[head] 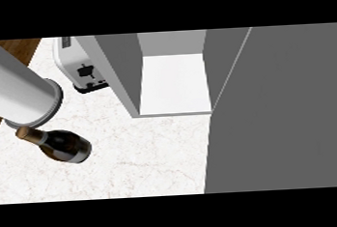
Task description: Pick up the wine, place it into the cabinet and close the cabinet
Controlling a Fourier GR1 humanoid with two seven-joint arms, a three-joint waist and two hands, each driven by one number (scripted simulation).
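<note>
The wine (61, 145) is standing at the frame's lower left on the counter (145, 155). The cabinet (173, 81) is standing open, upper centre. Neither hand is showing, so I cannot tell their state. I am planning to grasp the body.

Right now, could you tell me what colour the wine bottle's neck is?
Tan-brown neck on a dark wine bottle; head view.
</note>
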